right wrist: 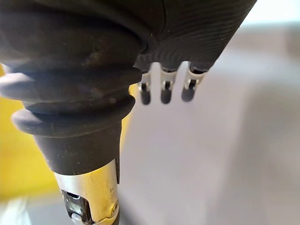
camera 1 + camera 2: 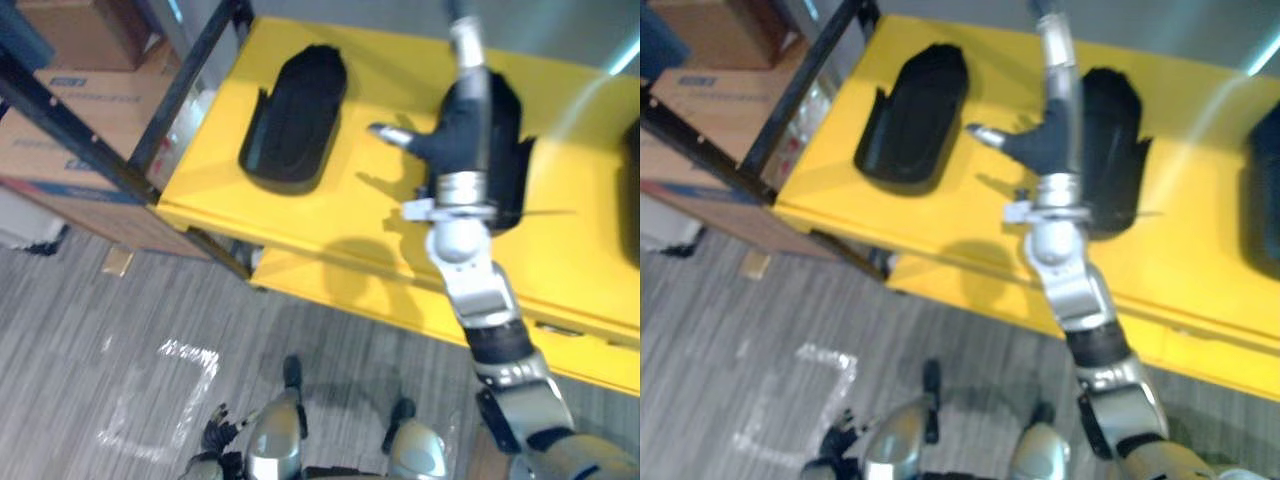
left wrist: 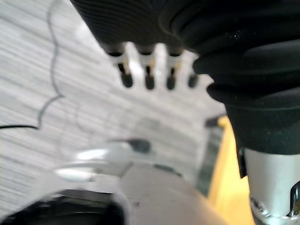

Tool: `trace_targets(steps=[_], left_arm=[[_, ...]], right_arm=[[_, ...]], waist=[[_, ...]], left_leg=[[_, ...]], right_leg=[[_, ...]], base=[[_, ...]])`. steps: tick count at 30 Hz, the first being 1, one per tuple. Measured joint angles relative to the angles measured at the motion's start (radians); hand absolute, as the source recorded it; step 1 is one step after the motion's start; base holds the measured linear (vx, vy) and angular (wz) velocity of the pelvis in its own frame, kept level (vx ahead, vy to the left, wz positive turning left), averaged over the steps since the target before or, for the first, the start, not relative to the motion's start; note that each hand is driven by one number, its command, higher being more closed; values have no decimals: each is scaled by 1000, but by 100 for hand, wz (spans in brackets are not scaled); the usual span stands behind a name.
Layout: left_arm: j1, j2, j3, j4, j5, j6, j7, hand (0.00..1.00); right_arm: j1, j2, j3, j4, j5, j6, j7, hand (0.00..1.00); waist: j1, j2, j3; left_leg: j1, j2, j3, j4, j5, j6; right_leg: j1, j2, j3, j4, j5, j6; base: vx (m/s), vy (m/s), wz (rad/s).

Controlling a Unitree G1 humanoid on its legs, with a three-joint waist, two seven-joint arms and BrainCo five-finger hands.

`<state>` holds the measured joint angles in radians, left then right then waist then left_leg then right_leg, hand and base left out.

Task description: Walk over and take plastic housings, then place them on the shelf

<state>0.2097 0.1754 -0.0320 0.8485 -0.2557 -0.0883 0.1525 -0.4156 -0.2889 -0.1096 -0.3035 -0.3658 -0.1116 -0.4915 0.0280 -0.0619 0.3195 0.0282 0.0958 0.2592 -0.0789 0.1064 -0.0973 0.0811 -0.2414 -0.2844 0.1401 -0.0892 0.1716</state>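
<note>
Left eye view: cardboard boxes and a black frame post stand well off on the thumb side of the right hand, past the end of the yellow tabletop. Nothing lies between the hand and the housings. The tabletop carries three black plastic housings: the left housing is apart from the thumb, the middle housing is directly under the hand and partly covered by it, and the far housing is well off on the other side. The arm extends over the front edge with the thumb spread wide — contact with the middle housing is not there, as the hand is high above it.

Right wrist view: the fingers are straight and hold nothing.

Left wrist view: the left hand hangs over the grey floor, relaxed and empty.
</note>
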Motion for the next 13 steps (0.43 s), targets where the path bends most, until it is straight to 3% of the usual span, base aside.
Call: trace_targets(steps=[1,3,7,10,13], left_arm=[[7,1,21,4,0,5,4,0],[15,-3,41,19,0,7,24,0],[22,-29,103,39,-2,7,47,0],[14,-32,110,48,-10,5,62,0],[-10,-52,110,86,-10,11,61,0]], right_arm=[[73,-8,-89,-13,2,2,-16,0],[193,-20,-210,-16,46,9,-23,0],[437,-2,-424,43,172,33,-39,0],[558,65,-502,204,246,42,-62,0],[645,125,-503,365,331,74,-74,0]], waist=[[-15,-17,-25],[-34,-26,-69],[-107,-19,-132],[-147,-11,-141],[-164,13,-151]], left_leg=[[28,9,35,0,-6,-5],[62,28,82,-1,-19,-14],[100,51,154,-3,-29,-26],[125,55,202,-5,-29,-27],[128,58,233,-10,-36,-36]], right_leg=[[16,12,29,-17,21,-9],[25,31,72,-35,50,-19],[23,56,134,-63,88,-24],[21,64,161,-82,88,-24],[4,68,175,-100,71,-25]], base=[[161,14,-46],[119,16,-64],[62,8,-54],[-41,-20,-52],[-119,-47,-42]])
